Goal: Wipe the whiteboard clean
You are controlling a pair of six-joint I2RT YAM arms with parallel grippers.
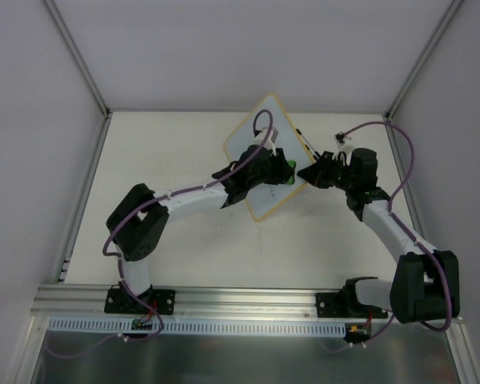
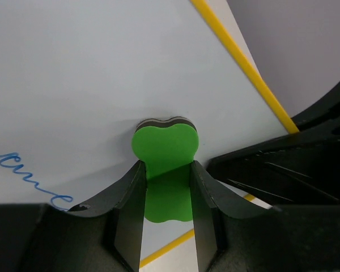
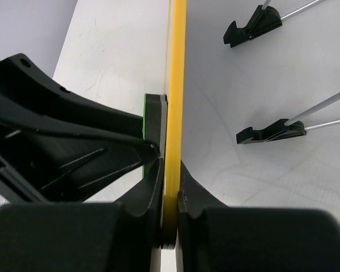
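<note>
Looked down on a flat white table top (image 1: 184, 264), shut in by plain grey walls (image 1: 32, 120) on the left, the back and the right, with a grey metal rail (image 1: 248, 300) along the near edge.

From the left, followed the black and white left arm (image 1: 184, 196) reaching up and right to the middle. Found there a small flat white whiteboard (image 1: 263, 205) with a thin yellow frame, near the back of the table and a little right of the middle. Sat turned like a diamond, one corner to the back wall and one to the near edge. Ran the long way mostly from near to far, leaning a bit left at the far end. Was tipped up and held above the table.

Showed blue handwriting (image 2: 28, 170) low in the middle of its white face. Saw the left gripper (image 2: 167, 167) pinched tight on the thin middle of a small green bone-shaped eraser (image 2: 165, 148), with the eraser's dark end pressed on the white face.

Further right, saw the right gripper (image 3: 171, 170) clamped on the whiteboard's yellow edge, one finger on each side, just beside the eraser and the left gripper. Right of that edge, saw two small black feet (image 3: 255, 25) on thin metal rods. Last, found the black and white right arm (image 1: 384, 220) bent back to the near right corner.
</note>
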